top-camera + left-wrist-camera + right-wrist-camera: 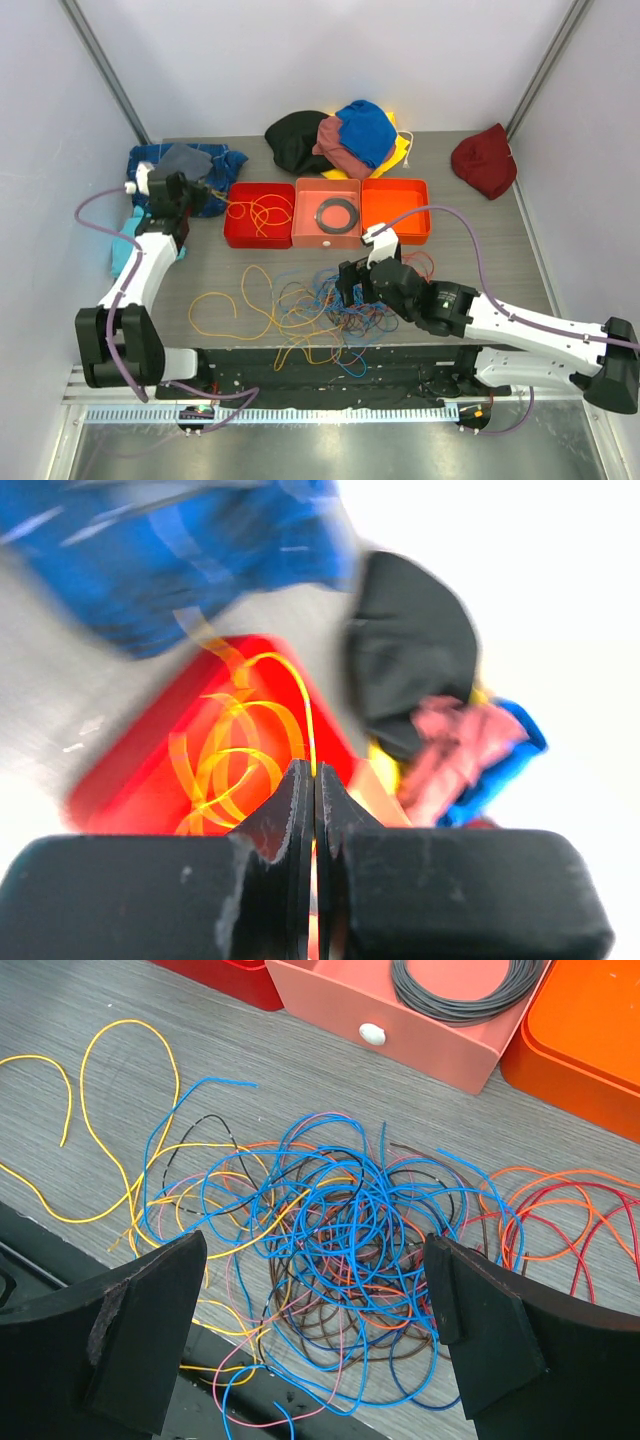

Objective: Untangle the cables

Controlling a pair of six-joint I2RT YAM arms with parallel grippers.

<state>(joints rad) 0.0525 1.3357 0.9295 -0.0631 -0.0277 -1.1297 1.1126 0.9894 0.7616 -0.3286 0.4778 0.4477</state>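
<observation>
A tangle of thin blue, brown, orange and yellow cables [320, 305] lies on the table near the front edge. It fills the right wrist view [340, 1230]. My right gripper [350, 290] hangs well above it, open and empty, with its jaws wide apart [320, 1290]. My left gripper [205, 195] is at the left end of the red tray [232, 236]. It is shut [315, 780] on a thin yellow cable [308, 720] that runs to a coil of yellow cables [258, 212] lying in that tray.
A salmon tray [303, 236] holds a coil of dark grey cable [338, 213], and an orange tray [395, 205] stands to its right. Heaps of clothes [340, 135] and a dark red cap [485, 160] lie at the back. A blue cloth [225, 160] lies at the left. Loose yellow loops [215, 310] lie at the front left.
</observation>
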